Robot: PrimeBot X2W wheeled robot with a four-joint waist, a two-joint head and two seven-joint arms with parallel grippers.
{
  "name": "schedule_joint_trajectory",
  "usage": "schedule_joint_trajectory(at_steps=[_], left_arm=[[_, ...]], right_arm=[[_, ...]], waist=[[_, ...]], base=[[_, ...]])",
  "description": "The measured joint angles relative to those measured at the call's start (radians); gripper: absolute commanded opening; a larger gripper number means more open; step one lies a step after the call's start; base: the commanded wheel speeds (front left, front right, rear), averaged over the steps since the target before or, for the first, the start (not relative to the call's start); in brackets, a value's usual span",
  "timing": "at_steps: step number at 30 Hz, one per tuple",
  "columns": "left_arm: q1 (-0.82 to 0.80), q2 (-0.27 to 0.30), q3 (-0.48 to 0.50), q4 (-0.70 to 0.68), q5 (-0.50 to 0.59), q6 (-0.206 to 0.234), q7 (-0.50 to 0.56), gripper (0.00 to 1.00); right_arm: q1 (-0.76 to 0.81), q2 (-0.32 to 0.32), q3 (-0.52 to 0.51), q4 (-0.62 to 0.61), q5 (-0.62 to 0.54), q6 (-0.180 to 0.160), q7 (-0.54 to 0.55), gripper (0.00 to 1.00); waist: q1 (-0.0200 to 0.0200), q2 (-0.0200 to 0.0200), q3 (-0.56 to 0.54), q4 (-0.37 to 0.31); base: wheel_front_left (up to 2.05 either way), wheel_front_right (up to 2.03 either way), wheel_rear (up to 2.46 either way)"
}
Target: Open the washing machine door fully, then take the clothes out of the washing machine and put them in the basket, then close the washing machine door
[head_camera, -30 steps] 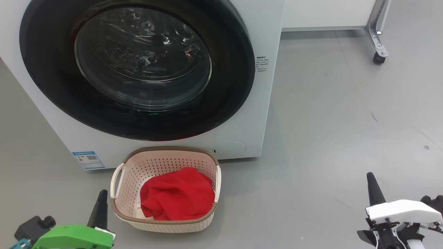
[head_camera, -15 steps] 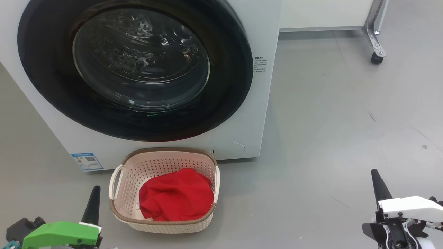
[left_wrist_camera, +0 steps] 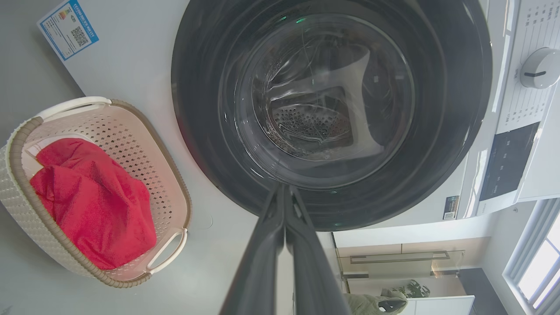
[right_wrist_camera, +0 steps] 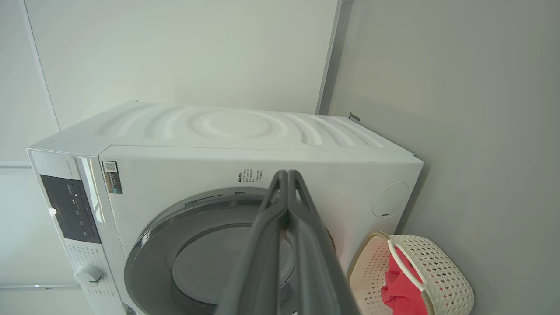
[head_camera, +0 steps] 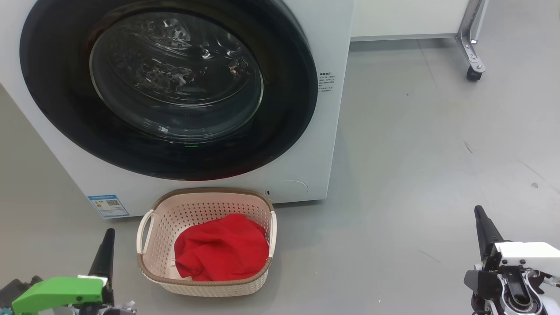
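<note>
The washing machine fills the upper left of the head view, and its round black-rimmed door lies flush against the white front. Red clothes lie piled in the cream basket, which stands on the floor against the washer's base. My left gripper is shut and empty, low at the basket's left. My right gripper is shut and empty, far to the right over bare floor.
A grey floor spreads to the right of the washer. A metal leg on a caster stands at the far right under a white panel. A blue label marks the washer's lower left corner. The control dial shows in the left wrist view.
Both grippers have risen slightly and drifted outward in the head view, away from the basket. The camera has shifted slightly; washer, door, basket and clothes stay put.
</note>
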Motion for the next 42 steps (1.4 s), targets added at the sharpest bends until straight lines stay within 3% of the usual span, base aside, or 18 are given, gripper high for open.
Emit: schedule_joint_trajectory(at_steps=[5,42], left_arm=[[-0.014,0.0,0.012,0.013,-0.062,-0.012,0.001,0.0],[-0.026,-0.001,0.017,0.035,-0.063,-0.021,0.01,0.0]], right_arm=[[-0.007,-0.001,-0.011,0.006,0.061,0.006,0.01,0.0],[-0.016,-0.001,-0.015,0.016,0.066,0.009,0.013,0.0]], waist=[[0.0,0.0,-0.001,-0.002],[0.0,0.0,-0.002,-0.002]], base=[[0.0,0.0,0.0],[0.0,0.0,0.0]])
